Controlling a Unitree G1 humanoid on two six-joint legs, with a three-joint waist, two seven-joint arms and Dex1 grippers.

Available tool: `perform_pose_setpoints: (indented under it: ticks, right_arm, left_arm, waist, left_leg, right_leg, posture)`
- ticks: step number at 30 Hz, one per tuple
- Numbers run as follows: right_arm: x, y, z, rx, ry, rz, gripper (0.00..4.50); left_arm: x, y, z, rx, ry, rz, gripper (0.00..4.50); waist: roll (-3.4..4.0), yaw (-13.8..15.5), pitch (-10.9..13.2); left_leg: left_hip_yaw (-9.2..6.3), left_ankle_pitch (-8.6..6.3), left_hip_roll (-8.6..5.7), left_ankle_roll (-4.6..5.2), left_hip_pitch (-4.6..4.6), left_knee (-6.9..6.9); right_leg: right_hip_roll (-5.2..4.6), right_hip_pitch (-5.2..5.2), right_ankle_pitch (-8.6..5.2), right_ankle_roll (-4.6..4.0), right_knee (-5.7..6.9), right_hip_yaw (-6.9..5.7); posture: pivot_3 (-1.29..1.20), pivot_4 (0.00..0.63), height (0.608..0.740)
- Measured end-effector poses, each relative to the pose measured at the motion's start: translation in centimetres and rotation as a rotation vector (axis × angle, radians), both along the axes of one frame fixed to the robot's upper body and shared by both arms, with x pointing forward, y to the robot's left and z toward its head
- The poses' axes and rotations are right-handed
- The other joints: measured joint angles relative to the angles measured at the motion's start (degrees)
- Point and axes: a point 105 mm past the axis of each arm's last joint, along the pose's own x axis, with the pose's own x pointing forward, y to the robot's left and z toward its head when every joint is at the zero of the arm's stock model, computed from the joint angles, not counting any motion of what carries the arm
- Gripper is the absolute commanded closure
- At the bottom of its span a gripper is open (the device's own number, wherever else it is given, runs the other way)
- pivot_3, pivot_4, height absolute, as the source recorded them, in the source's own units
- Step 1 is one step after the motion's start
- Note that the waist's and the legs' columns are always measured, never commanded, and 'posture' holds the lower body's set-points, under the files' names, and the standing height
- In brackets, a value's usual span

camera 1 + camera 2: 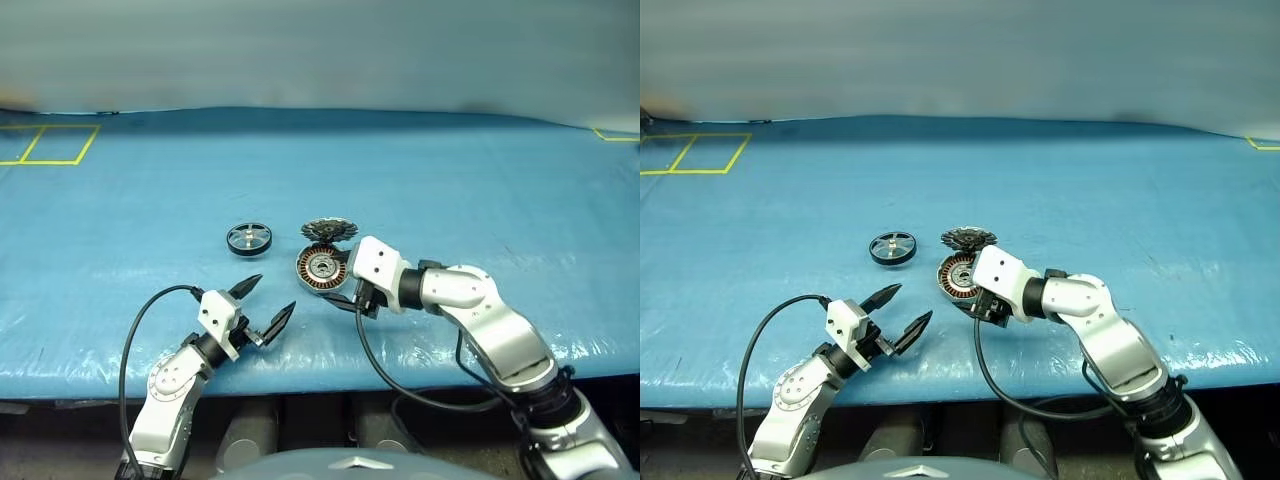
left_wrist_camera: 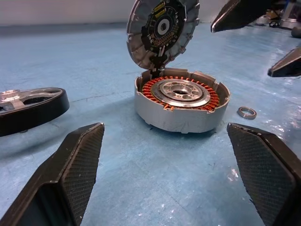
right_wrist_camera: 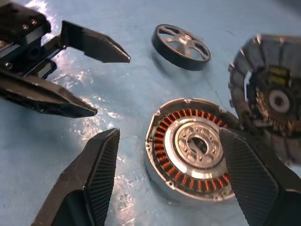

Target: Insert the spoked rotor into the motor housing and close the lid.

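Copper windings show inside the motor housing (image 1: 322,268) mid-counter, lid (image 1: 329,230) hinged upright behind it, spoked rotor (image 1: 249,238) just beside. Left claw (image 1: 270,299) and right claw (image 3: 169,179) both gape, empty.

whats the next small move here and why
Probably bring the open right pincer back and down to the small metal ring to grip it. It lies on the table right of the motor housing, whose windings are bare, and the lid stands tipped up behind. The open right pincer holds nothing.
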Motion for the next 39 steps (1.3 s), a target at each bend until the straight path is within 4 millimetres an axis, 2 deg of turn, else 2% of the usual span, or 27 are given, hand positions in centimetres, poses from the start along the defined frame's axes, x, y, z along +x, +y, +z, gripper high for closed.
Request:
perform_pose_setpoints:
  ticks: [5, 10, 19, 23, 29, 32, 39]
  right_arm:
    - [-0.5, -2.8, -1.6, 0.128, 0.072, -0.233, 0.97]
    - [-0.7, -3.6, -2.6, 0.141, 0.058, -0.338, 0.97]
    - [-0.9, -4.0, -6.9, 0.033, 0.111, -0.393, 0.97]
    - [-1.0, -3.8, -7.4, 0.035, 0.115, -0.382, 0.97]
    - [-0.7, -3.8, -7.5, 0.034, 0.104, -0.379, 0.97]
    - [-0.7, -3.8, -7.6, 0.034, 0.104, -0.379, 1.57]
    - [-0.7, -4.0, -7.7, 0.024, 0.102, -0.377, 3.81]
  left_arm:
    - [0.3, -0.1, 0.1, 0.01, -0.008, -0.024, 0.0]
    - [1.2, -0.5, 0.9, 0.0, -0.027, -0.043, 0.0]
    - [1.1, -0.3, 1.1, 0.013, -0.003, -0.077, 0.0]
    - [0.8, -0.7, 1.1, 0.031, -0.006, -0.115, 0.0]
    - [-0.9, -2.4, 0.0, 0.05, 0.044, -0.25, 0.0]
    - [-1.2, -2.5, -0.3, 0.051, 0.055, -0.263, 0.0]
    - [-1.3, -2.6, -0.4, 0.058, 0.063, -0.285, 0.0]
  waist:
    - [0.01, 0.0, 0.0]
    - [0.02, -0.1, 0.0]
    - [0.01, 0.0, 0.0]
    - [0.01, -0.1, 0.0]
    - [0.01, -0.1, 0.0]
    - [0.01, -0.1, 0.0]
    - [0.0, 0.0, 0.0]
  left_leg:
    - [0.01, -0.02, 0.02, -0.04, 0.04, 0.06]
    - [0.05, -0.02, 0.02, -0.04, 0.05, 0.06]
    - [0.04, -0.01, 0.02, -0.02, 0.04, 0.03]
    - [0.04, -0.01, 0.03, -0.02, 0.08, 0.03]
    - [0.04, -0.01, 0.04, -0.02, 0.1, 0.03]
    - [0.02, -0.01, 0.05, -0.03, 0.1, 0.04]
    - [0.02, -0.01, 0.04, -0.03, 0.1, 0.05]
  right_leg:
    - [-0.01, 0.06, -0.01, 0.01, 0.02, 0.0]
    - [-0.02, 0.05, -0.01, 0.01, 0.02, 0.02]
    - [-0.01, 0.04, -0.04, -0.03, 0.0, 0.0]
    - [0.01, 0.07, -0.04, -0.03, 0.01, 0.01]
    - [0.01, 0.09, -0.04, -0.03, 0.02, 0.02]
    - [0.0, 0.1, -0.04, -0.03, 0.02, 0.01]
    - [-0.02, 0.13, -0.05, -0.03, 0.0, 0.0]
  posture:
    - [0.0, 0.15, 0.74]
    - [0.0, 0.15, 0.74]
    - [0.0, 0.15, 0.74]
    - [0.0, 0.15, 0.74]
    - [0.0, 0.15, 0.74]
    - [0.0, 0.15, 0.74]
    - [0.0, 0.15, 0.74]
